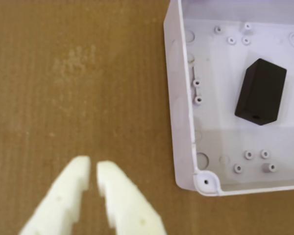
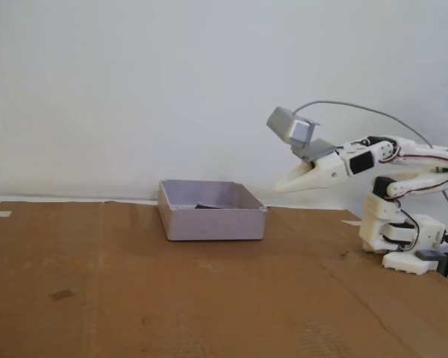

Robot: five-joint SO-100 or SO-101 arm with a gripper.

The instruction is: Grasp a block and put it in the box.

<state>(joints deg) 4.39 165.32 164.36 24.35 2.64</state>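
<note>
One block [image 1: 260, 91] was all I could find, a small matte black cuboid, and it already lay on the floor of the box [image 1: 182, 122], right of centre in the wrist view and clear of the walls. In the fixed view only a dark sliver of it [image 2: 206, 206] showed above the near wall of the pale lilac-grey tray [image 2: 213, 222], which sat on the cardboard sheet [image 2: 134, 291] toward the far side. By my judgement the placing was done and nothing was left to carry.

My gripper [image 1: 93, 169] held nothing. In the wrist view its two white fingers [image 1: 63, 196] stood almost together, with a thin gap between the tips, over bare cardboard to the left of the box. In the fixed view the gripper [image 2: 282, 186] hung in the air to the right of the box and above its rim, touching neither, with the arm [image 2: 403, 160] folded back toward its base [image 2: 407, 239] at the right edge of the sheet.

Should I have needed to lift the block again, I judged it light, rigid and hard to damage, probably moulded plastic. Its faces looked smooth, so it might slip under a weak pinch. I would take it across the two long side faces, near the middle. The raised pegs [image 1: 198, 91] on the box floor stood apart from it and seemed unlikely to snag the fingers.
</note>
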